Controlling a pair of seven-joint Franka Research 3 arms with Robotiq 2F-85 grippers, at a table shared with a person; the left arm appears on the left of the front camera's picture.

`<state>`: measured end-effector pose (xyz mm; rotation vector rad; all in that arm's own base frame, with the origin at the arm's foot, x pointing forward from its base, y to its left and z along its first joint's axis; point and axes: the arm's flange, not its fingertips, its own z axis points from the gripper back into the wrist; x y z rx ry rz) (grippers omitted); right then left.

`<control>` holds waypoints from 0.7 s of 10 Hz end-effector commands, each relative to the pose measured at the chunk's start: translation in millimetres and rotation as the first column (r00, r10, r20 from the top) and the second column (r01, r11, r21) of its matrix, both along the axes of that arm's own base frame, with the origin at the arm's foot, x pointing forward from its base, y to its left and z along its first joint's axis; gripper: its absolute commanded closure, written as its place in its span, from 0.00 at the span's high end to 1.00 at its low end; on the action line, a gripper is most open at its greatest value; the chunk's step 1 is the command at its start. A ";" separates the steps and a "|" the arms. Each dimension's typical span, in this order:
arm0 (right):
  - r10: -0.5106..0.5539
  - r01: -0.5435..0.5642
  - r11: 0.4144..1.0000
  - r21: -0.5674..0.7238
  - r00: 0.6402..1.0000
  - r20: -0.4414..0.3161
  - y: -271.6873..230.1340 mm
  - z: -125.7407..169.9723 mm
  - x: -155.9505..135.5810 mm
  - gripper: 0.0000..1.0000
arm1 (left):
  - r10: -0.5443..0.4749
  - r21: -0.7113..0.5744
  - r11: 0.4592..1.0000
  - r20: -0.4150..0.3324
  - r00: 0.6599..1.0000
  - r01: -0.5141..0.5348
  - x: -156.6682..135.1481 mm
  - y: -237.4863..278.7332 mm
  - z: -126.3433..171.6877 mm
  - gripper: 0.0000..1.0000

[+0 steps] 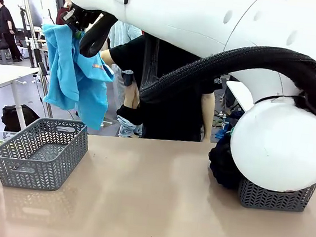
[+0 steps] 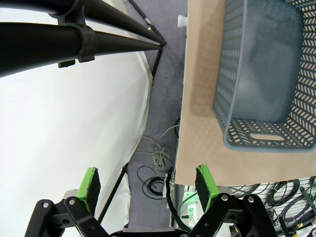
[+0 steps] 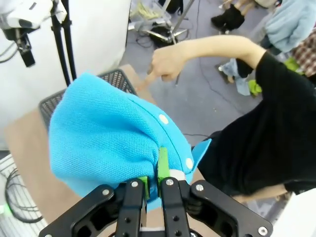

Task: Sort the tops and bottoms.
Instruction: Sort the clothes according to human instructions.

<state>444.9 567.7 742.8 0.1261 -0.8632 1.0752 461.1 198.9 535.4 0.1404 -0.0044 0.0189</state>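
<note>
tan tabletop fills the lower frame of the front view, with an empty grey basket (image 1: 40,152) at lower left. the right gripper (image 1: 78,19), pinched shut on the blue shirt (image 1: 75,76), holds it hanging long-axis down at upper left, above and just behind that basket. the right wrist view adds the person's hand (image 3: 165,61) pointing; the left gripper (image 2: 148,182) hangs wide open, empty.

The shirt (image 1: 72,75) is bright sky-blue with white snaps. Both baskets (image 1: 41,154) (image 1: 274,197) are grey with a herringbone lattice. The table (image 1: 154,208) is plain tan. The gripper pads (image 2: 91,181) are green.
</note>
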 end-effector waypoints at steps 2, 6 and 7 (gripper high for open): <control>0.017 -0.017 1.000 0.021 1.000 0.011 -4.0 9.4 -0.7 0.00 | 0.014 -0.012 1.000 0.005 1.000 -0.014 0.1 -0.6 1.7 1.00; -0.002 0.002 1.000 0.006 1.000 0.004 -3.1 5.0 -0.5 0.00 | 0.014 -0.012 1.000 0.005 1.000 -0.014 0.1 -0.6 1.7 1.00; 0.103 -0.103 0.995 -0.002 0.994 0.029 24.8 20.2 34.9 0.00 | 0.014 -0.012 1.000 0.005 1.000 -0.014 0.1 -0.6 1.7 1.00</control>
